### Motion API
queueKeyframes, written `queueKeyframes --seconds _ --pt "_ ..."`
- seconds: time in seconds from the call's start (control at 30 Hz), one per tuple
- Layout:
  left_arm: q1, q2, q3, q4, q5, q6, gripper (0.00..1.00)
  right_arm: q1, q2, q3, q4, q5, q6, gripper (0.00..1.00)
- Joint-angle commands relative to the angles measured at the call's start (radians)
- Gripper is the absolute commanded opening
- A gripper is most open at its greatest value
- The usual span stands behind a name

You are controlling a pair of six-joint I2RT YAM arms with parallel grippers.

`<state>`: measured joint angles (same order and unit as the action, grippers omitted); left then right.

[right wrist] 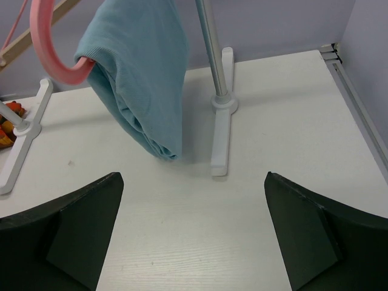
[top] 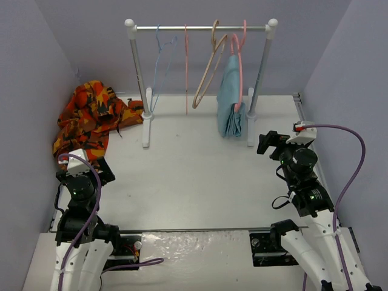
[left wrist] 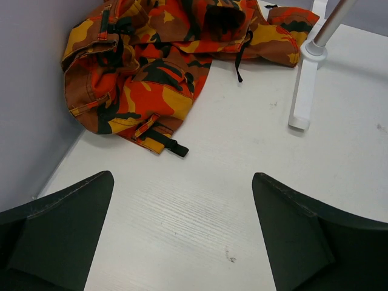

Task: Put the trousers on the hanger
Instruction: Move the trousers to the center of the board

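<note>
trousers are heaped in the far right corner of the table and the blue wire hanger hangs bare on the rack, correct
No, the side is wrong: the top external view shows the trousers heaped in the far left corner of the table. The blue wire hanger does hang bare on the rack.

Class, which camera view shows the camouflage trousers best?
The left wrist view: the trousers fill its upper part, print and straps sharp. The top external view shows the whole heap, but small, at far left. The right wrist view catches only a scrap at its left edge.
</note>
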<state>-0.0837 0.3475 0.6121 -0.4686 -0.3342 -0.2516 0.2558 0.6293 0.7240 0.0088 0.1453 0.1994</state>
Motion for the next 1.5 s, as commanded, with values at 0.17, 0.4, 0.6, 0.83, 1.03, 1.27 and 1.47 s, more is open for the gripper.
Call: queueKeyframes --seconds 0.17,0.4,0.6,0.83,1.03,1.27,1.47 --pt "0.007 0.068 0.052 0.045 0.051 -0.024 0.97 -0.003 0.048 0.073 0.045 0.005 0.019 1.0" --pt "0.008 0.269 0.122 0.073 0.003 -0.113 0.97 -0.003 0.085 0.095 0.046 -0.055 0.02 1.0" --pt "0.018 0.576 0.175 0.208 -0.104 -0.238 0.97 -0.003 0.124 0.089 0.046 -0.148 0.033 1.0" --pt "0.153 0.887 0.302 0.295 -0.087 -0.355 0.97 -0.002 0.136 0.089 0.042 -0.258 0.036 1.0" --pt "0.275 1.092 0.393 0.333 -0.06 -0.396 0.97 -0.001 0.124 0.061 0.039 -0.295 0.036 1.0" --pt "0.334 1.305 0.533 0.307 0.013 -0.38 0.97 -0.003 0.144 0.057 0.039 -0.305 0.017 1.0" --pt "0.36 1.487 0.651 0.242 0.112 -0.362 0.97 -0.003 0.17 0.068 0.04 -0.324 0.006 1.0"
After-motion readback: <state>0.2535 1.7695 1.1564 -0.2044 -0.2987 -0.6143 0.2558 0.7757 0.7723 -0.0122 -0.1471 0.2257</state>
